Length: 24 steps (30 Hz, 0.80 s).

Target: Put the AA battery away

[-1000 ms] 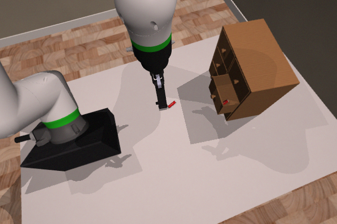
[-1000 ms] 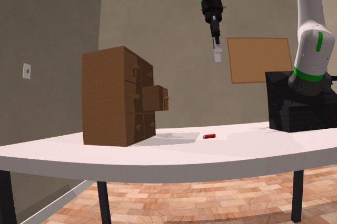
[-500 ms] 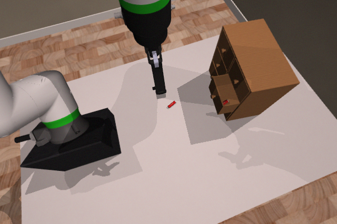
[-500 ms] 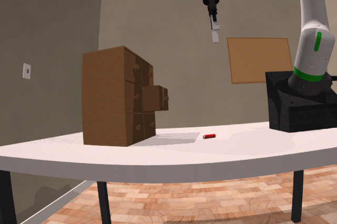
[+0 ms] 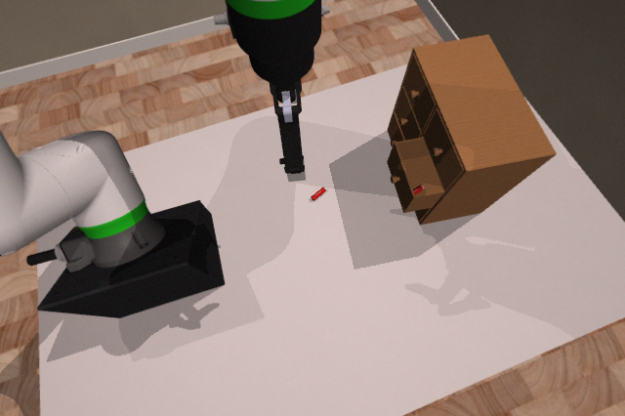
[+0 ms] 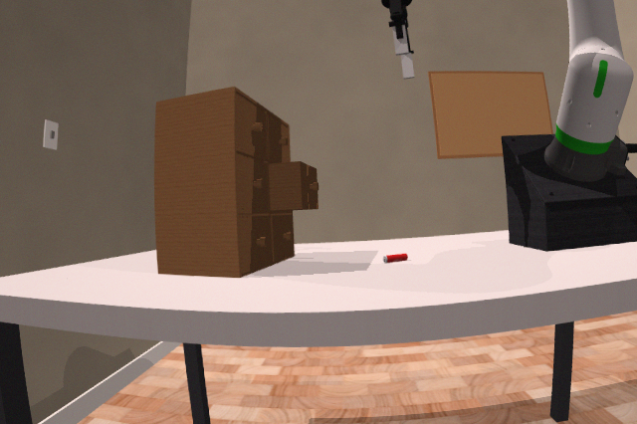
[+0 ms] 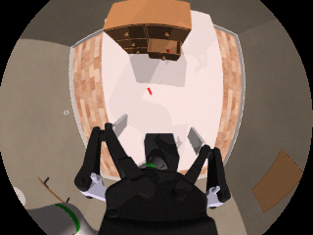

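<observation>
A red AA battery (image 5: 317, 193) lies on the white table, left of the chest; it also shows in the exterior view (image 6: 395, 258) and the wrist view (image 7: 151, 92). The brown chest (image 5: 467, 123) stands at the right with several drawers. One middle-row drawer (image 5: 417, 172) is pulled partly out and holds a red battery (image 5: 418, 190); the open drawer also shows from the side (image 6: 293, 185). The other drawers are pushed in. My gripper (image 6: 404, 57) hangs high above the table, well above the loose battery, open wide and empty. Its fingers spread in the wrist view (image 7: 156, 127).
The arm's black base (image 5: 131, 265) sits on the table's left part. A brown board (image 6: 491, 112) hangs on the far wall. The table edge runs close behind the chest.
</observation>
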Tool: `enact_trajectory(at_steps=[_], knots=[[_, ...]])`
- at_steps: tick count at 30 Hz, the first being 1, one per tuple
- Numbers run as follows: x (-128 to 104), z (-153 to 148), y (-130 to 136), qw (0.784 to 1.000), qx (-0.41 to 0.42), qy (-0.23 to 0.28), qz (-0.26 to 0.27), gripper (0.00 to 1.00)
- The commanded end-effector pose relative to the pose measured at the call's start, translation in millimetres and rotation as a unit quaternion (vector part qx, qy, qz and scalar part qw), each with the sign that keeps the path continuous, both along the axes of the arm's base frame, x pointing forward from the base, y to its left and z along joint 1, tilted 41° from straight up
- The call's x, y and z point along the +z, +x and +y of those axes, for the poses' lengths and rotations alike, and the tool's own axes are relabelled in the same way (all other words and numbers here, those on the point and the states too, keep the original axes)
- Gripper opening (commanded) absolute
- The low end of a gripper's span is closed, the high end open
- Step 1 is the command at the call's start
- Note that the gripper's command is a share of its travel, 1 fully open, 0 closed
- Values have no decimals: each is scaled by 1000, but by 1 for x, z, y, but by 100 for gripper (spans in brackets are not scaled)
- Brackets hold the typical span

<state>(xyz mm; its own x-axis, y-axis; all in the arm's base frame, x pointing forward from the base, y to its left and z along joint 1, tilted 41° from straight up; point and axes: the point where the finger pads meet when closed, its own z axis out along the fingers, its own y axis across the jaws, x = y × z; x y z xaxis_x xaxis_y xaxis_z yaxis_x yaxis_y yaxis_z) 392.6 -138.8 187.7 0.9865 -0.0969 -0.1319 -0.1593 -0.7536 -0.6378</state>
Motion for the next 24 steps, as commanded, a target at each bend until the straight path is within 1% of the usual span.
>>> enact_trajectory(at_steps=[1, 4, 5, 7, 8, 12, 15, 18, 22, 24], knots=[[1, -1, 9, 996, -71, -4, 61, 100], [2, -1, 17, 984, -137, -7, 117, 100], [2, -1, 20, 980, -150, -7, 128, 100], [2, -1, 20, 980, -150, -7, 128, 100], [2, -1, 24, 968, -192, -9, 164, 100], [3, -1, 39, 944, -251, -12, 215, 100], [3, -1, 52, 921, -295, -14, 253, 100], [4, 0, 65, 895, -338, -16, 290, 100], [4, 1, 83, 855, -393, -19, 338, 100], [4, 1, 83, 855, -393, -19, 338, 100]])
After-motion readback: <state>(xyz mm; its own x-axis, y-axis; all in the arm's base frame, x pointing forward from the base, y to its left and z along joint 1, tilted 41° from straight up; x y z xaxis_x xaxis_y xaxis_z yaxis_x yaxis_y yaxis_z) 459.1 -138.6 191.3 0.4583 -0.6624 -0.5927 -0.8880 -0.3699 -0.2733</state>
